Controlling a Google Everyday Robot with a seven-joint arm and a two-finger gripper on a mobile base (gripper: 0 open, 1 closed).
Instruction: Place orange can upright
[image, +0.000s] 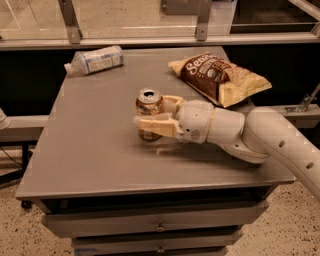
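The orange can (149, 106) stands upright on the grey table (95, 145), near its middle, pull-tab top facing up. My gripper (155, 114) reaches in from the right and its cream fingers (152, 125) sit on either side of the can, one in front and one behind. The fingers are around the can and open, clear of it. The can's base rests on the table top.
A clear plastic bottle (95, 60) with a pale label lies on its side at the table's back left. A brown and yellow chip bag (220, 76) lies at the back right. A metal rail runs behind the table. Drawers sit below the front edge.
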